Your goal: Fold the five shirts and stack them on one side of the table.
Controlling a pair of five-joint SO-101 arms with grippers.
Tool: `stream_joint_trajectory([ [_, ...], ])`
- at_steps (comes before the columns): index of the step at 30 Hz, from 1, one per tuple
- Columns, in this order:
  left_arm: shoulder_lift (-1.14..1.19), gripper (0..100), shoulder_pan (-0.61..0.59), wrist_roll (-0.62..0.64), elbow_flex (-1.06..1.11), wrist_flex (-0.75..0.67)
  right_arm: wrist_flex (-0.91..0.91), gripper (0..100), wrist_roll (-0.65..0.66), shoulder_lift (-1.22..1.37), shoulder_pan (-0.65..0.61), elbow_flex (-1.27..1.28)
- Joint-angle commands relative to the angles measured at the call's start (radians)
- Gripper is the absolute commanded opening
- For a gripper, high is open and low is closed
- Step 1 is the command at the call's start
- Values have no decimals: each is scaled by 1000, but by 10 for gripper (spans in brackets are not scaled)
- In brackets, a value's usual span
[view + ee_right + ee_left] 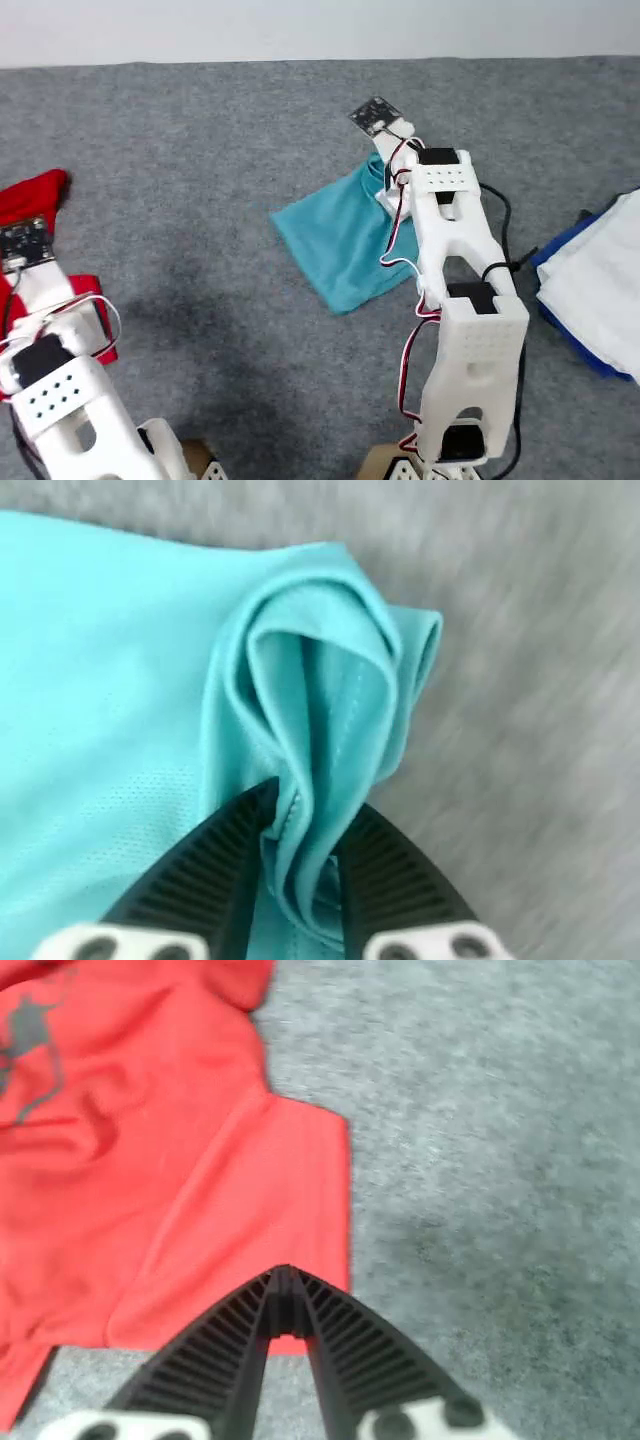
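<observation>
Folded white shirts (600,280) lie on a blue shirt (548,262) at the right edge of the tabletop (200,150), well apart from the teal shirt (340,240) mid-table. The red shirt (30,195) at the left edge bears a grey graphic (30,1050), too blurred to read. The right fingers (210,865) pinch a bunched teal fold; the left fingers (225,1345) are pressed together over the red hem.

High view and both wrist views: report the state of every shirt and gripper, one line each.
teal shirt, partly folded, one bunched edge gripped.
red shirt, unfolded, lying loose and creased.
white shirt, folded, lying on the blue shirt.
blue shirt, mostly covered, edges showing.
right gripper, shut on the teal shirt.
left gripper, shut, above the red shirt's edge.
</observation>
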Motion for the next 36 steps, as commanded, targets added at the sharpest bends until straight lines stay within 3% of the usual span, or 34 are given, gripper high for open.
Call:
stream_joint_trajectory([
  [1,-21,2,-35,-11,-45,8,-136,10,152,-50,2,-54],
  [5,-21,2,-63,-11,-44,9,-216,10,275,-15,-12,-54],
  [9,-21,2,-78,-11,-50,38,-222,23,301,-7,-7,-54],
  [12,-21,2,-78,-12,-47,61,-202,132,298,-10,4,-55],
  [15,-21,2,-78,-12,-45,60,-196,214,238,-31,12,-55],
  [22,-21,2,-77,-12,-48,63,-203,215,95,-143,13,-55],
  [28,-21,2,-77,-12,-48,63,-159,215,-180,-289,41,-54],
  [36,-21,2,-77,-11,-41,64,-71,215,-692,-392,91,-49],
])
